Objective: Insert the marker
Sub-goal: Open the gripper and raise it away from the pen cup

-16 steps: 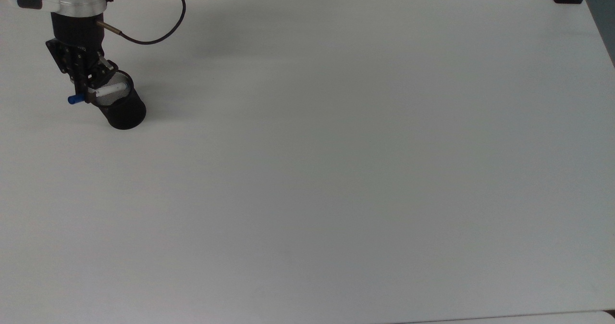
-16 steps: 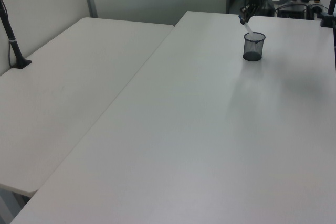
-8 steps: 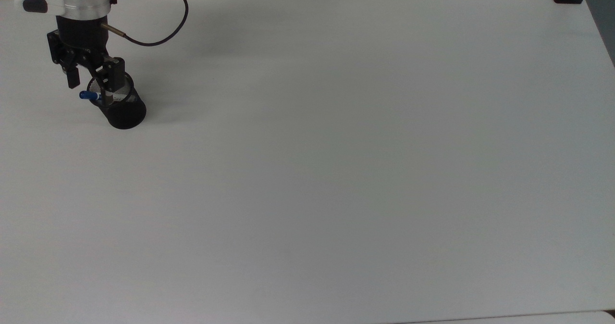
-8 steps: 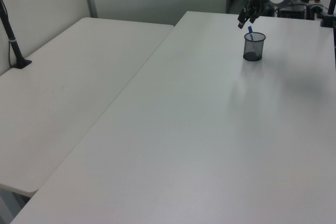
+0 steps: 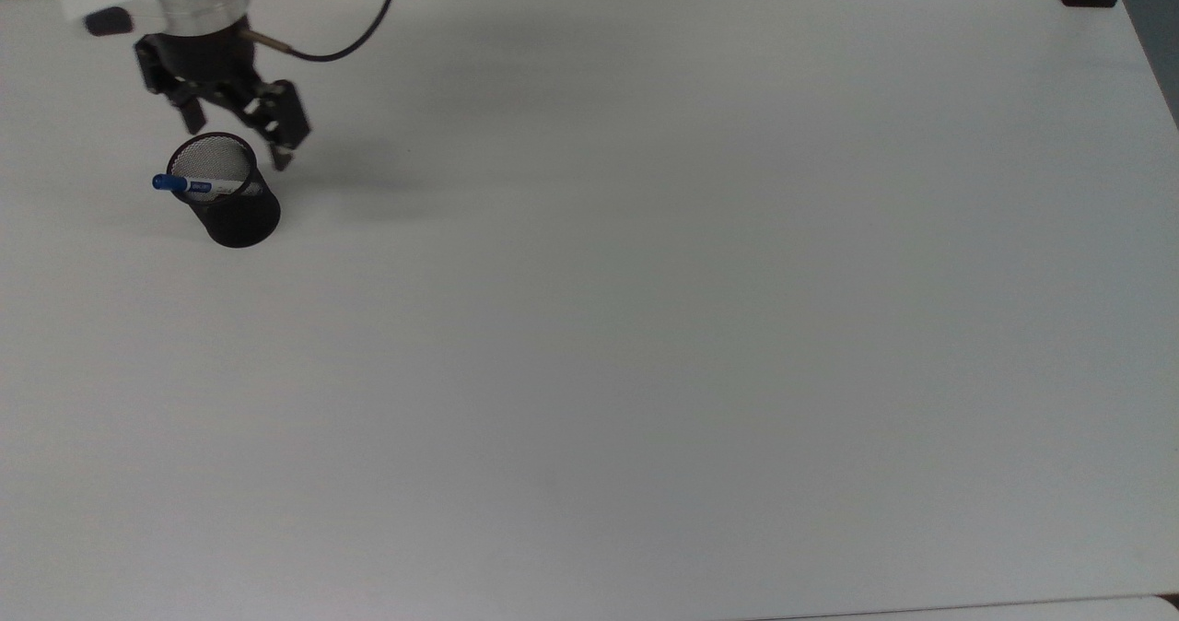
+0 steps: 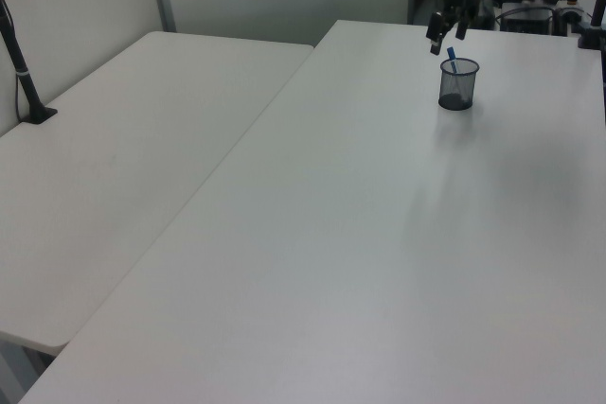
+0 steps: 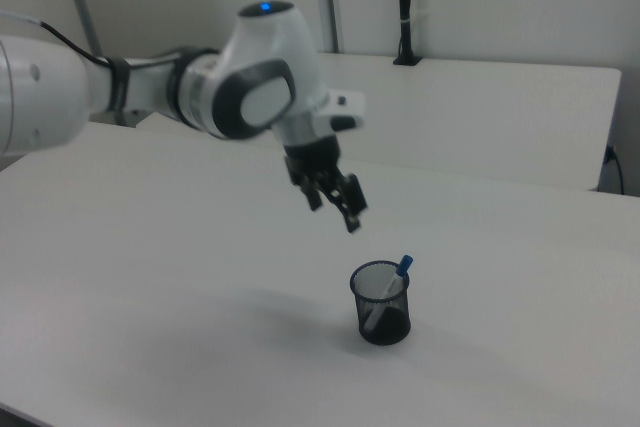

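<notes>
— Where's the marker (image 5: 198, 185)?
— Upper left of the top view, standing tilted in the black mesh cup (image 5: 236, 206) on the white counter (image 5: 645, 308), blue cap poking over the rim.
— And the end effector (image 5: 238, 131)?
— Just above the cup, fingers spread apart, gripping nothing.

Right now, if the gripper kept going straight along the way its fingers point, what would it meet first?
Probably the bare table. The open gripper hangs above and to the right view's left of the mesh cup, which holds the marker, and points down beside its rim. Depth is unclear, so a graze is possible.
</notes>
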You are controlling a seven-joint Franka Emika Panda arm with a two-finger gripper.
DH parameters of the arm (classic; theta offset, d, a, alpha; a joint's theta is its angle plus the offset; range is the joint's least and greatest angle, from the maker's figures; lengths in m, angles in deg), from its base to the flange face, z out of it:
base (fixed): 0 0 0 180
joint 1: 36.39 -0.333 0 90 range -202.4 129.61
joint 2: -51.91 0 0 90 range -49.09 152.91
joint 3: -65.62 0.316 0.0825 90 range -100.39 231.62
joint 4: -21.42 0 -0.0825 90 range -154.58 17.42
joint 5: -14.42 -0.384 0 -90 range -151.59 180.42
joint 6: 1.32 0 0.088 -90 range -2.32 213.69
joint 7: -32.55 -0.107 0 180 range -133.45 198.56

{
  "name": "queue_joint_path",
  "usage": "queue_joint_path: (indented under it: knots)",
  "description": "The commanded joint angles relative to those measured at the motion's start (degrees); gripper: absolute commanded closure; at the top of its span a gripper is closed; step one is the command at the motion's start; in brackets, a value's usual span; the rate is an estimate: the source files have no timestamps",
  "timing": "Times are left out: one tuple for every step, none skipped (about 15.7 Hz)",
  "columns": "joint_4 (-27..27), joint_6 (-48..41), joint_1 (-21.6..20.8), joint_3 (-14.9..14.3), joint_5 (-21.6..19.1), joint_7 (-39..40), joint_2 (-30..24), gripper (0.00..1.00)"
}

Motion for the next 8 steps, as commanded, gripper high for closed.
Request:
queue_joint_path:
  knots:
    - [6.3,-12.7,-6.0,-0.4,0.4,-0.1,0.1,0.0]
    - [7.6,-15.4,-7.4,-0.4,0.4,-0.1,0.0,0.0]
    - [8.6,-17.8,-8.4,-0.4,0.4,-0.1,-0.3,0.0]
    - [9.2,-19.8,-9.3,-0.3,0.6,0.0,-0.5,0.0]
    - [9.6,-21.3,-10.5,-0.4,0.8,0.1,-0.7,0.0]
    - [9.9,-22.3,-11.3,-0.4,0.9,0.5,-1.3,0.0]
    - [9.9,-22.5,-11.4,-0.4,0.9,0.6,-1.5,0.0]
    - [9.9,-22.5,-11.4,-0.4,0.9,0.6,-1.5,0.0]
